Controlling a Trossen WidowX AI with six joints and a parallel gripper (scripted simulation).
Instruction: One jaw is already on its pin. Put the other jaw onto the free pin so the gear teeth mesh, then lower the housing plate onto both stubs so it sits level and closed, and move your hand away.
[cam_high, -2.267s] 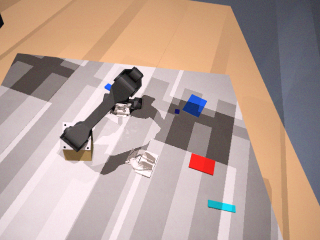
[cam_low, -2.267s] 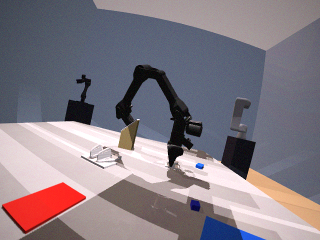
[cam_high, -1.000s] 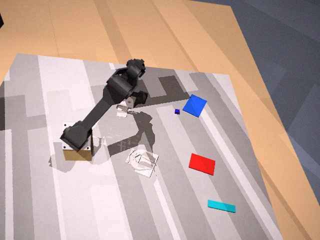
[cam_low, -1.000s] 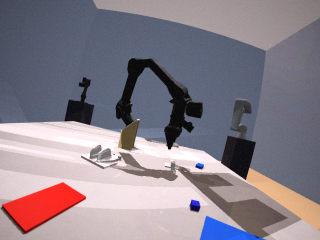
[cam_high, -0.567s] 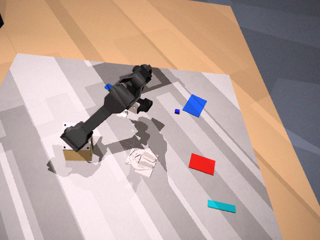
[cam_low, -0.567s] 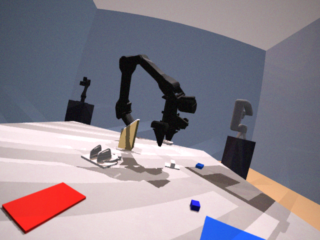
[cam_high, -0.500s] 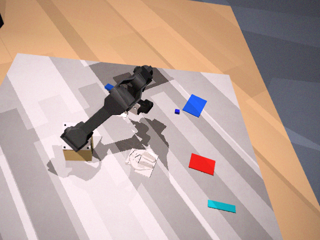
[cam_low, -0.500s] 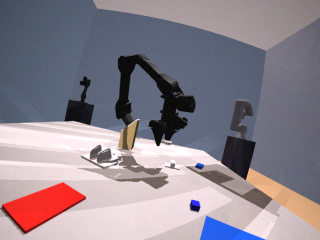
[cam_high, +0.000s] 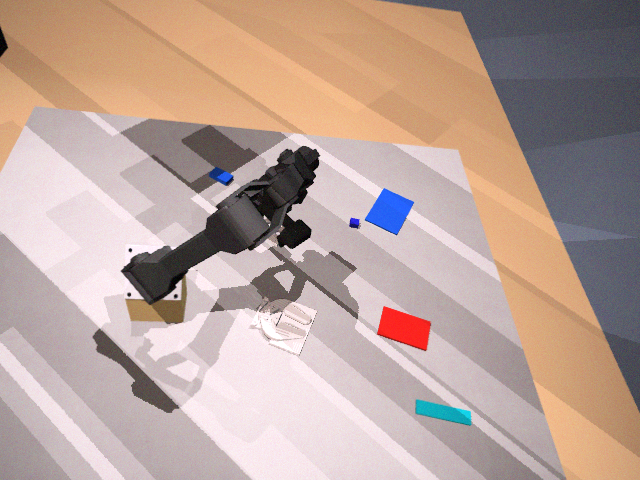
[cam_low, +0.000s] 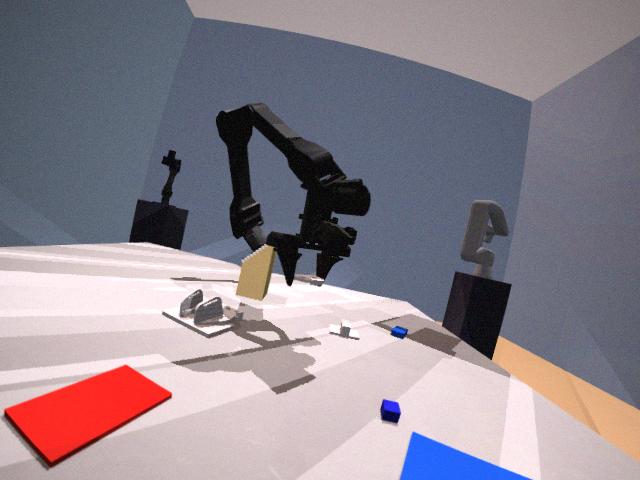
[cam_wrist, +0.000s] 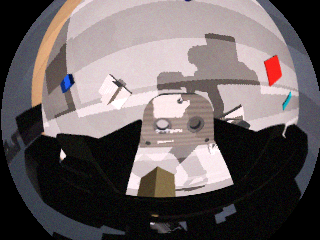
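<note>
No text, label, brand, number or sign can be read in any of the three views. In the wrist view, the grey-brown ribbed plate with rounded upper corners and two round features (cam_wrist: 178, 116) carries some small white marks, below the left round feature. These marks are too blurred, and I cannot tell if they are letters or only spots of light.
</note>
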